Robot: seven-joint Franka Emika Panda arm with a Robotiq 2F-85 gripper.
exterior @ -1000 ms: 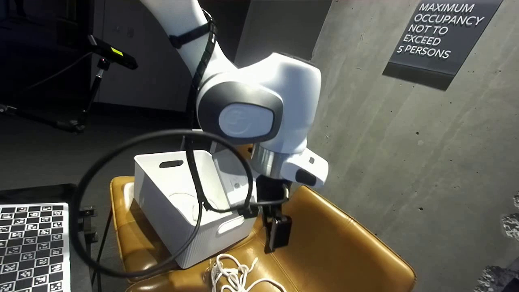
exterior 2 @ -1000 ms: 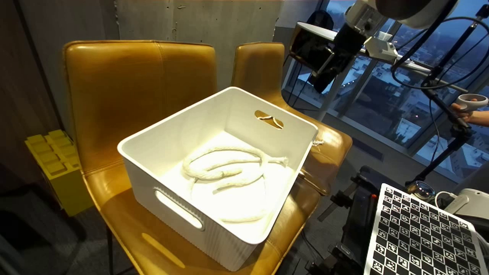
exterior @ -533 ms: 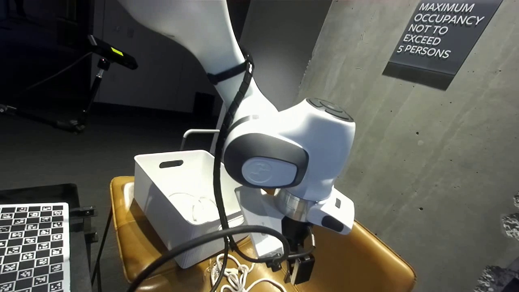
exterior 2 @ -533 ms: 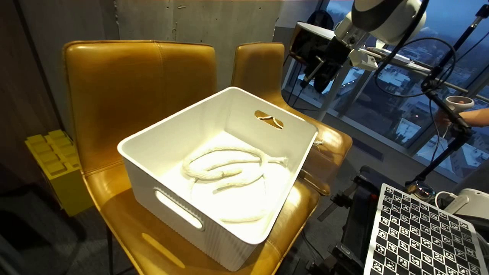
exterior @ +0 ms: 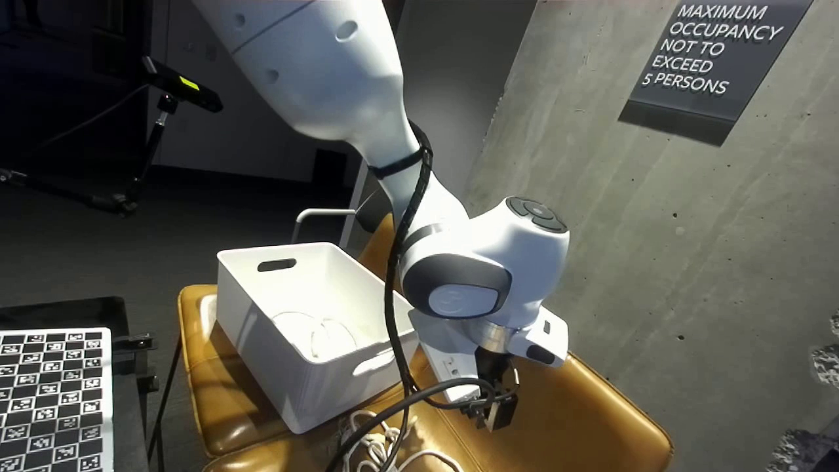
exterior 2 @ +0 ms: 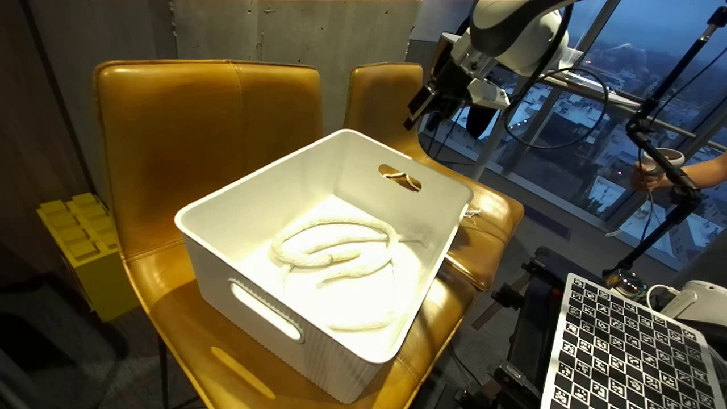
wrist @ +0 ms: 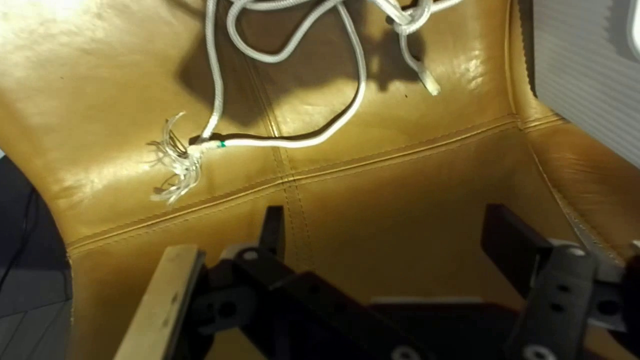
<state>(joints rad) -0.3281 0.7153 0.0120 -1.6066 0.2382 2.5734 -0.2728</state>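
Shifted lower and toward the right of an exterior view since a second ago, the white arm (exterior: 347,72) is stretched steeply down from the top, bent sharply at its large wrist joint (exterior: 465,295), with its lower end held over a brown chair (exterior: 590,413). Beside it, a second chair (exterior: 223,400) is placed, and on that one a white box (exterior 2: 341,363) is set upright, a thick rope (exterior 2: 309,260) coiled inside. A black cable (exterior: 390,301) is strapped along the arm and left hanging in a loose curve beneath. At the arm's end, the gripper (wrist: 385,210) is angled downward; its fingers (wrist: 510,245) are spread wide, and the brown chair is seen between them. In the wrist view, a thin white rope (wrist: 290,143) is laid in loops on that chair, beyond the fingertips and apart from them, and one frayed end (wrist: 182,165) is fanned out there.
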